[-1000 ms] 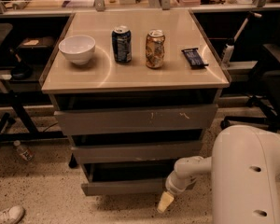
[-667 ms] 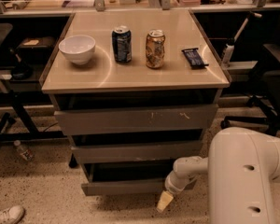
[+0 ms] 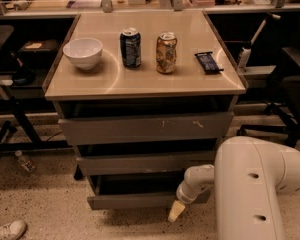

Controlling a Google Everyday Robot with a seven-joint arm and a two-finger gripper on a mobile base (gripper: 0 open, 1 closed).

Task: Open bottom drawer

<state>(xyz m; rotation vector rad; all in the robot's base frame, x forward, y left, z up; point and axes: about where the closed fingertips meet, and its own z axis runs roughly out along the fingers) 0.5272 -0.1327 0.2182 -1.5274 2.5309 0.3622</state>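
Note:
The bottom drawer (image 3: 135, 200) is the lowest and narrowest grey front of the cabinet, flat and without a handle. A dark gap shows above its front panel. My gripper (image 3: 176, 211) hangs low at the drawer's right end, just in front of the panel, with its cream tip pointing down towards the floor. The white arm (image 3: 250, 184) fills the lower right and hides the drawer's right corner. The mid-sized grey front (image 3: 145, 162) and the widest front with white scratch marks (image 3: 145, 127) lie above it.
On the cabinet top (image 3: 110, 79) stand a white bowl (image 3: 83, 52), a blue can (image 3: 131, 47), a gold can (image 3: 166, 52) and a dark snack bar (image 3: 208, 62). A shoe (image 3: 7, 230) and a bottle (image 3: 24, 161) lie on the floor at the left. Chair legs (image 3: 270, 119) stand at the right.
The arm's large white body has shifted a little to the left. The gripper tip stays at nearly the same spot by the bottom drawer's right end. The drawer front has not visibly moved.

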